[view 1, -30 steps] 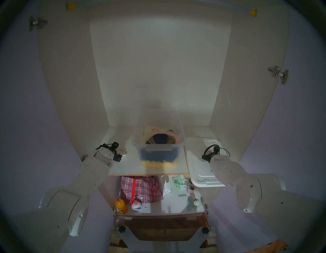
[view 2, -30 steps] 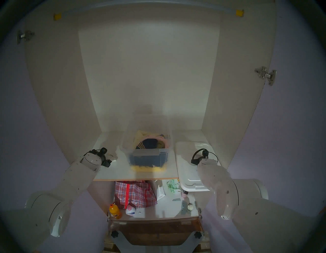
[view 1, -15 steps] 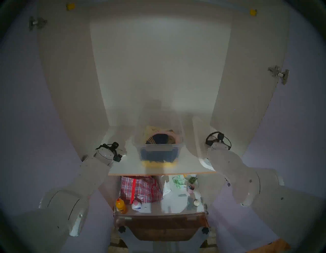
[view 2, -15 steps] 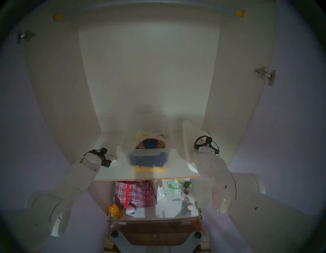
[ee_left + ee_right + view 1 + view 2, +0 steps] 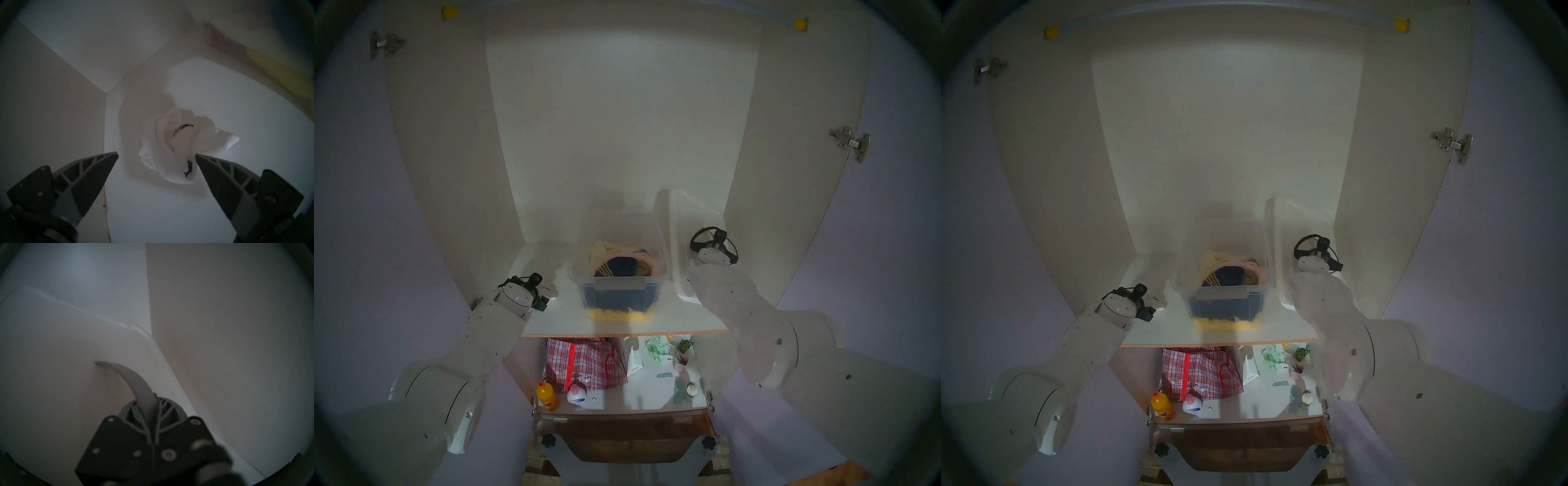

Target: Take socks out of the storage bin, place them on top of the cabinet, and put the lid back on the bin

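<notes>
The socks [image 5: 178, 146], a white bundle with black marks, lie on the cabinet's white shelf board [image 5: 619, 325], left of the storage bin [image 5: 619, 298]. My left gripper [image 5: 156, 154] is open, with the socks between and just beyond its fingertips. The bin is uncovered and holds dark navy, yellow and pink cloth. My right gripper [image 5: 153, 400] is shut on the lid's grey handle [image 5: 136, 382]. It holds the white lid [image 5: 675, 244] lifted and tilted on edge just right of the bin. The lid also shows in the right wrist view [image 5: 59, 353].
The cabinet's side walls stand close outside both arms. The lower shelf holds a red checked bag [image 5: 585, 363], an orange bottle [image 5: 547, 397], a white bottle [image 5: 577, 395] and small items at the right.
The lid lay flat at the right of the shelf. My right gripper has lifted it, tipped it on edge and carried it up and left toward the bin. The left arm has not moved.
</notes>
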### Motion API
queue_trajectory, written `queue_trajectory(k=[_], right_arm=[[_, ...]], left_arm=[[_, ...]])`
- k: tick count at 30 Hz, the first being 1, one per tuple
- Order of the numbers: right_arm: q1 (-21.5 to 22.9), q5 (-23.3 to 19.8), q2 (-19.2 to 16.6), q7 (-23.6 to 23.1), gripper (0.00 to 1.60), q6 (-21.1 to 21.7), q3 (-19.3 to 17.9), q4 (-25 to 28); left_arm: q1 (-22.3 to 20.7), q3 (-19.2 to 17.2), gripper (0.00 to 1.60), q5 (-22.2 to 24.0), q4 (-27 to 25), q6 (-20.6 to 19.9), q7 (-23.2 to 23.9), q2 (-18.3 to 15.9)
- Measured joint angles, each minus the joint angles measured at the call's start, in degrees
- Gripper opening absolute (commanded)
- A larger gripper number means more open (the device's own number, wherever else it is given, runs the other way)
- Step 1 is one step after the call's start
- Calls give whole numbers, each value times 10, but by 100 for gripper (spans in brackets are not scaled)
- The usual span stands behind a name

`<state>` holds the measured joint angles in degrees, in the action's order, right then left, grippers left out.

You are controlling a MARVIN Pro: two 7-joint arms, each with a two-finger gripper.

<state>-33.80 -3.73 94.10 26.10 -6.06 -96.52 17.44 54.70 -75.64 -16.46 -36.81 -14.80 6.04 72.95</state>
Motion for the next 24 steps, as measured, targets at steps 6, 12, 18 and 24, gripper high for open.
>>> queue_trajectory(k=[6, 12, 18, 24], right_arm=[[61, -9, 3, 18, 0, 60, -15, -8], [115, -13, 6, 59, 0, 135, -22, -31], [147, -15, 36, 84, 0, 151, -22, -52], [153, -15, 71, 88, 0, 157, -18, -84]], left_arm=[[0, 0, 160, 0, 0, 0, 0, 0], [0, 0, 160, 0, 0, 0, 0, 0], [0, 0, 160, 0, 0, 0, 0, 0], [0, 0, 160, 0, 0, 0, 0, 0]])
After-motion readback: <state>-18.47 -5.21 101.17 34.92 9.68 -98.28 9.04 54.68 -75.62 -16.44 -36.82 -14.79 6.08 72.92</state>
